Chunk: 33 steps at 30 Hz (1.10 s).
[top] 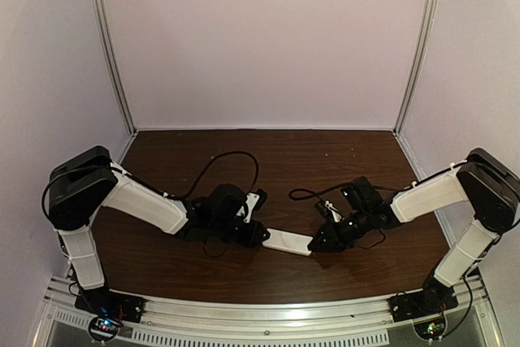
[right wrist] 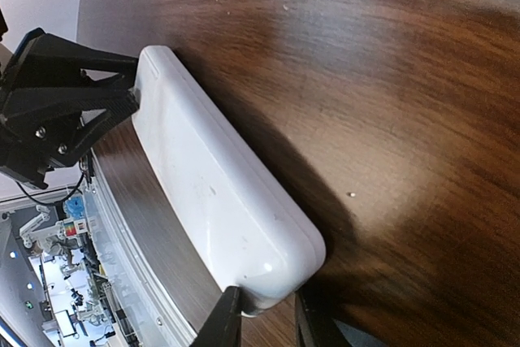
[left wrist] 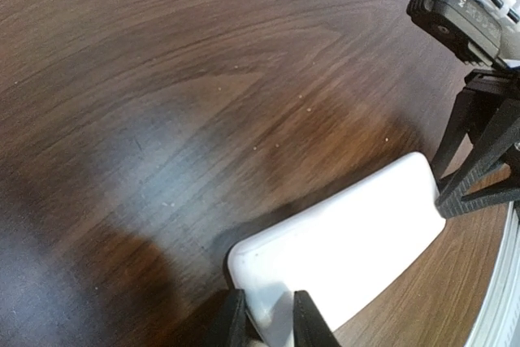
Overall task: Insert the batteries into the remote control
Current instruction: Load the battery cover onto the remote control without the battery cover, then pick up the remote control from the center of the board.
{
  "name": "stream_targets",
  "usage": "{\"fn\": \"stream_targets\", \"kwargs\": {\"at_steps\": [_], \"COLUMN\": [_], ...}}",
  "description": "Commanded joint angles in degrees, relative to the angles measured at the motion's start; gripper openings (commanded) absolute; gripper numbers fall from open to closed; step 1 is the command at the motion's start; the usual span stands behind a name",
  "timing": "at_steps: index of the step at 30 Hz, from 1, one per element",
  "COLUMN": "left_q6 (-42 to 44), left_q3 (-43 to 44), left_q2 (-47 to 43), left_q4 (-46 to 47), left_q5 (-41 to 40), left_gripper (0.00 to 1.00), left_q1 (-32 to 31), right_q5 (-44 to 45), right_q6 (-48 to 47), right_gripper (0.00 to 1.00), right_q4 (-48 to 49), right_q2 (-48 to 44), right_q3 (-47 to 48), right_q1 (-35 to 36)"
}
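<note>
- The counter (top: 309, 160) is dark brown wood grain and fills the middle of the top view. Soft patches of glare lie across it, and the wrist views show a few pale specks on it.
- Plain pale walls (top: 260, 38) close the space on three sides, with a metal post (top: 110, 46) running up the back left corner and another at the back right.
- A ribbed aluminium rail (top: 268, 314) runs along the bottom of the top view, where both arm bases are bolted.
- The remote control (top: 287, 240) is at lower centre of the top view, bridging the gap between the two arms. Only a plain white side shows.
- The left tool (top: 262, 236) is closed on the remote control's left end. In the left wrist view its two dark fingers (left wrist: 231, 324) pinch that end at the bottom of the frame.
- The right tool (top: 318, 244) is clamped on the opposite end. In its wrist view the fingers straddle the rounded end at bottom centre.
- In the right wrist view the remote control appears tipped on its long edge, with a dark shadow on the wood beside it.
- Black cables (top: 236, 156) loop over the counter behind both wrists.
</note>
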Motion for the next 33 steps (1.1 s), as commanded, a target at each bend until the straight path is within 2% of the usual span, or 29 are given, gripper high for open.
{"fn": "stream_targets", "kwargs": {"at_steps": [1,4,7,11,15,19,24,26,31,33], "left_q6": [1.6,3.7,5.6,8.6,17.3,26.2,39.2,43.6,51.4,52.6], "left_q3": [-1.9,-1.9,-0.9,-0.5,3.3,7.5,15.8,18.8,27.7,31.2], "left_q2": [-0.4,-3.1,-5.3,-9.1,-10.3,-8.5,-3.1,-0.7,6.3,9.2], "left_q4": [-0.6,-2.1,-4.0,-6.1,-12.2,-17.5,-26.1,-29.1,-35.9,-38.3], "left_q5": [9.8,9.3,8.7,6.4,3.2,4.9,8.6,10.6,11.0,10.9], "left_gripper": [0.26,0.34,0.47,0.69,0.97,0.97,0.97,0.97,0.97,0.93], "left_q1": [-2.5,-1.0,-0.7,0.8,1.0,1.0,1.1,0.9,-0.5,-0.8], "right_q5": [3.8,3.8,3.6,2.8,2.5,2.5,5.5,7.2,11.9,15.1], "right_q6": [-1.9,-3.1,-4.0,-4.8,-5.7,-7.6,-9.9,-10.9,-10.4,-9.0], "right_gripper": [0.27,0.31,0.33,0.38,0.46,0.55,0.76,0.81,0.88,0.98], "right_q4": [4.2,2.5,1.5,0.4,-1.2,-3.5,-4.6,-5.0,-3.7,-2.5], "right_q2": [-0.7,-2.3,-2.9,-3.0,-6.0,-11.5,-22.3,-26.7,-36.5,-40.6], "right_q3": [0.2,0.3,1.0,2.5,3.2,3.7,3.1,2.9,1.5,0.5], "right_q1": [-1.8,-3.8,-4.9,-5.1,-6.5,-9.3,-12.2,-13.0,-14.6,-14.8]}}
